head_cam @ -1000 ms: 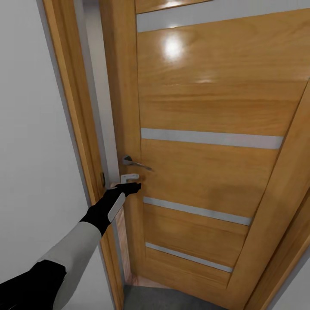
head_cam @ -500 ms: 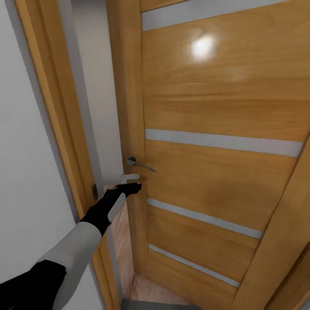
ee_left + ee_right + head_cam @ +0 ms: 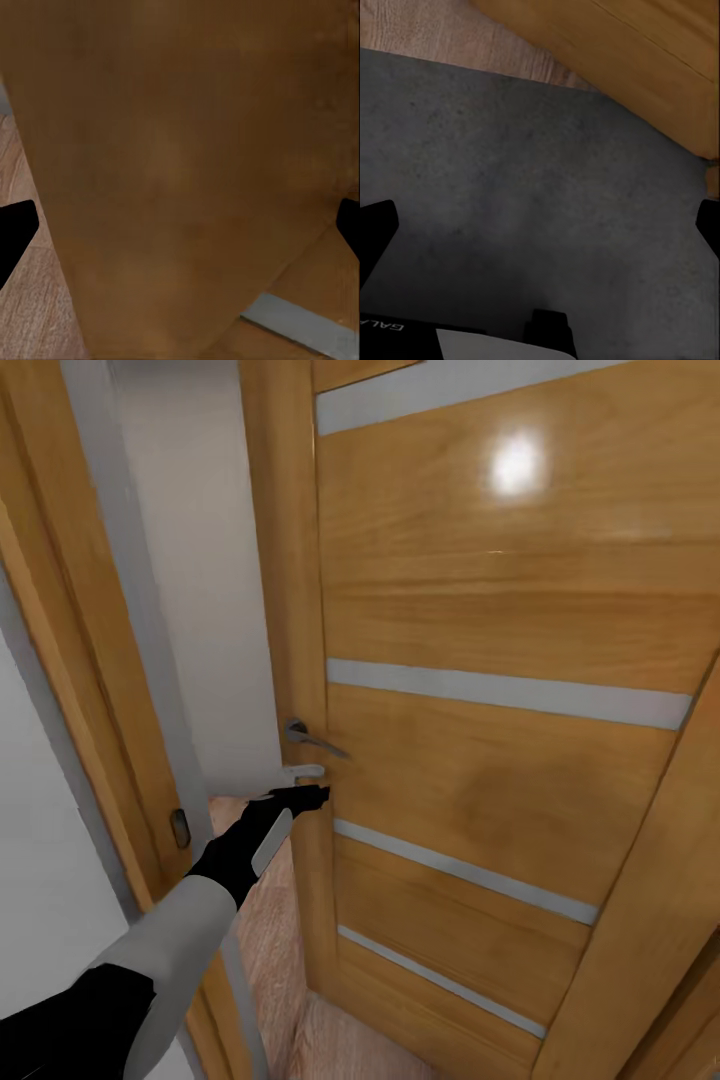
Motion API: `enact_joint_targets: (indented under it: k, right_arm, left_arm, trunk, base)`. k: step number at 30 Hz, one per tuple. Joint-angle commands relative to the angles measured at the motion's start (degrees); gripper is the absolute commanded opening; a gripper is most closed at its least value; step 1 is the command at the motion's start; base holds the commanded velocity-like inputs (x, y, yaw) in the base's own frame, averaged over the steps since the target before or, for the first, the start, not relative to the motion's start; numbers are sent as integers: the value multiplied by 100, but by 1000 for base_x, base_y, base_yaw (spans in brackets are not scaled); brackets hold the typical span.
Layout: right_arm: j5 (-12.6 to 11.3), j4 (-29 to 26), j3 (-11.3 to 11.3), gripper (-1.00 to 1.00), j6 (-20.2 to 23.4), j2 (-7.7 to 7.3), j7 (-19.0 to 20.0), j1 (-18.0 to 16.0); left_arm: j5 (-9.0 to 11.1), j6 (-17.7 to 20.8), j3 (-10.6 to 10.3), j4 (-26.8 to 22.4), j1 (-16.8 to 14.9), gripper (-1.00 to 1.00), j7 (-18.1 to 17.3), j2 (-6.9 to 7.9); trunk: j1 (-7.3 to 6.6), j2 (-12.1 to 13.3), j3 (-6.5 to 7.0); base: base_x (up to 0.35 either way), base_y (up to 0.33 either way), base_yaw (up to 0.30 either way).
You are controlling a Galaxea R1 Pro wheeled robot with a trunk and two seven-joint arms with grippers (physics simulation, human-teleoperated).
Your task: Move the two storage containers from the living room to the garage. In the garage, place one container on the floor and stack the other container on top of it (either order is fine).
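Wooden door (image 3: 500,690) ajar; left claw (image 3: 300,796) spread at its edge, right claw (image 3: 540,225) spread over concrete floor (image 3: 525,187). Next: push wider, drive through.

From my remote station: rough, mottled grey concrete floor (image 3: 525,195) spreads flat beneath the right wrist camera, meeting a strip of light wood-plank flooring (image 3: 270,930) at the threshold, planks running beyond the partly open door.
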Motion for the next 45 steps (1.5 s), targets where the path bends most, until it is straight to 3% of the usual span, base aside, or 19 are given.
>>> enact_joint_targets:
  k: [1, 9, 30, 45]
  right_arm:
    - [46, -11, 3, 100, 38, 4, 9, -3]
    - [45, -11, 3, 100, 40, 8, 9, 1]
    - [45, -11, 3, 100, 40, 8, 9, -2]
    - [48, -11, 3, 100, 45, 17, 9, 1]
  left_arm:
    - [66, 21, -25, -11, -4, 100, 51, 3]
    - [66, 18, -26, -19, -3, 100, 51, -20]
    - [66, 21, -30, -11, -2, 100, 51, -31]
    - [66, 21, -35, -11, -3, 100, 43, -31]
  trunk:
    - [2, -3, -5]
    - [2, -3, 5]
    - [2, -3, 104]
    - [2, -3, 108]
  base:
    - [237, -191, -131]
    - [71, -54, -81]
    - [0, 0, -236]
    - [77, 0, -14]
